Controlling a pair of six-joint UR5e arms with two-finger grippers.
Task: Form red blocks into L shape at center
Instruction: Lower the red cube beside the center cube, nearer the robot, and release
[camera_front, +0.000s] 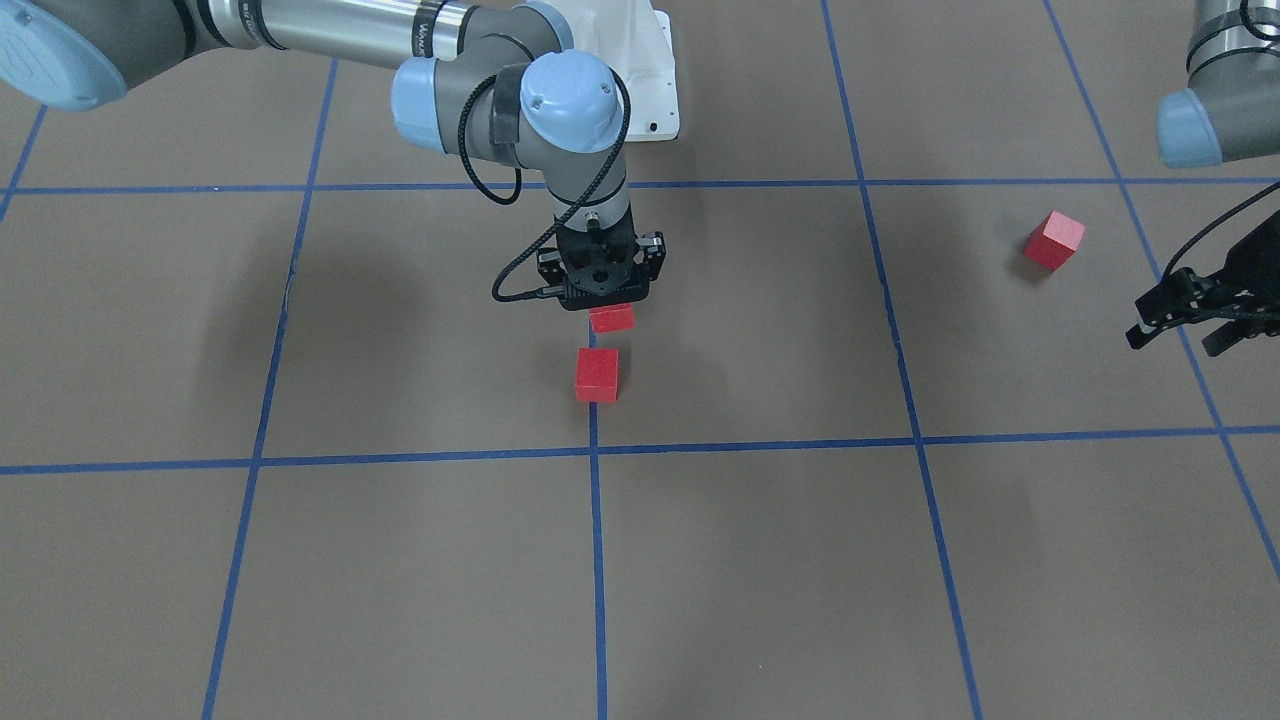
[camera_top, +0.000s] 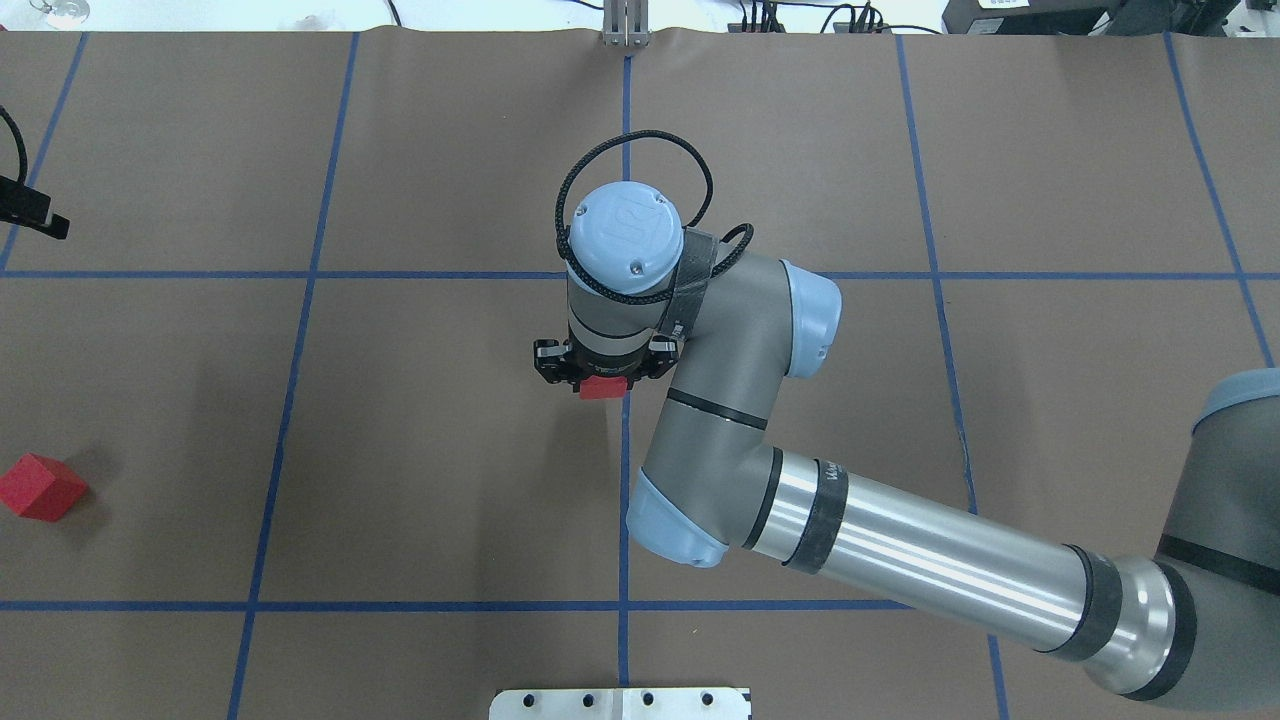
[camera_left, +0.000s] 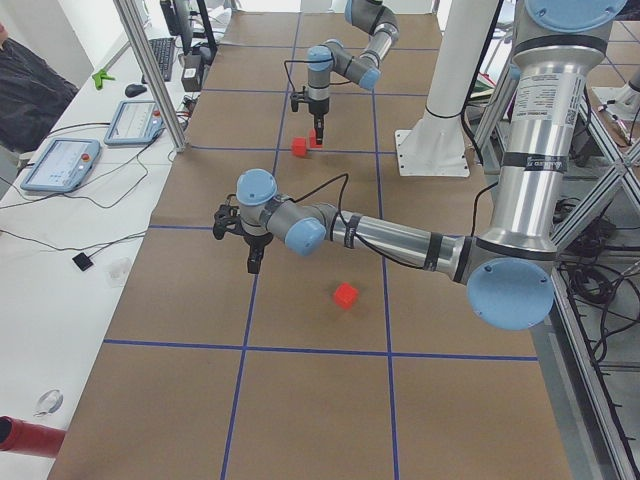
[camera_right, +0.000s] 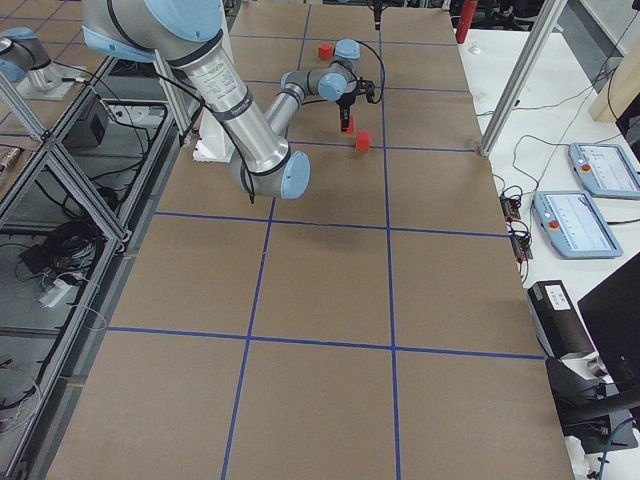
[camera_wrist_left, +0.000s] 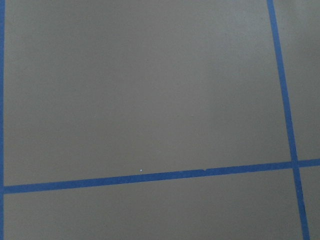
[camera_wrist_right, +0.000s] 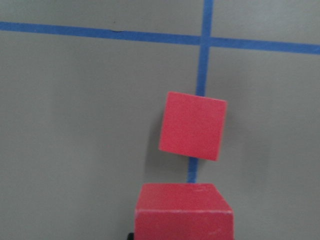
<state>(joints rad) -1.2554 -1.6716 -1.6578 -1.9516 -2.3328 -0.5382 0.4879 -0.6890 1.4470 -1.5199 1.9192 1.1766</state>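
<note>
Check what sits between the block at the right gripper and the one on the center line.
Nothing but bare brown paper and blue tape line: the right wrist view shows an open gap between the held block and the resting block.

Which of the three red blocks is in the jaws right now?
The held block, clamped by the right gripper, over the middle tape line. The second block sits free just beyond it; the third block lies alone, far aside.
</note>
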